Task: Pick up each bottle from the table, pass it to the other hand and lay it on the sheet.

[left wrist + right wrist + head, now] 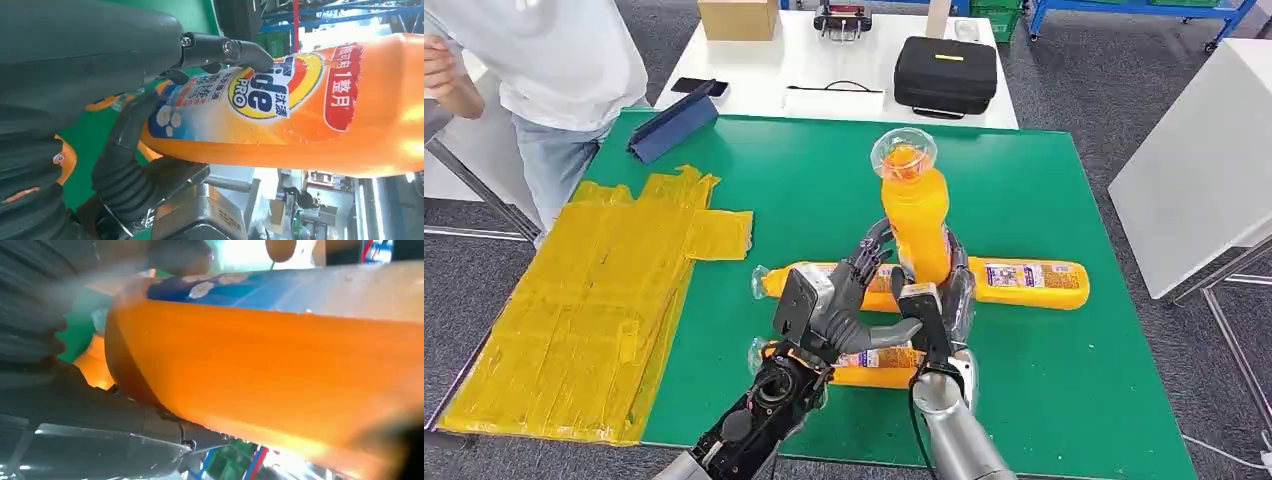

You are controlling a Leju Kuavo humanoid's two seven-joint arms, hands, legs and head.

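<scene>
Head view: an upright orange bottle (915, 215) with a clear cap stands above the near middle of the green table (1044, 200), held in the right hand. The right hand (936, 305) grips its lower body from the near side, and the left hand (849, 300) is open beside it on the left. Two more orange bottles lie flat on the table: one lying bottle (1024, 283) behind the hands, running left to right, and a second lying bottle (869, 365) under the hands, nearer the robot. The yellow sheet (594, 310) covers the table's left edge. On the white table (764, 75) beyond stand a cardboard box (738, 18) and a black case (945, 74). A person (544, 70) stands at the far left.

Left wrist view: the left hand's fingers (220, 50) are open beside the bottle's label; the thumb is on the opposite side. The label reads "PRO" with Chinese characters; a red panel shows "1" among further characters.

Right wrist view: the picture is blurred. The right hand's fingers (125, 435) close around the bottle's orange body near its base. A blue label strip is visible; its writing cannot be read.
</scene>
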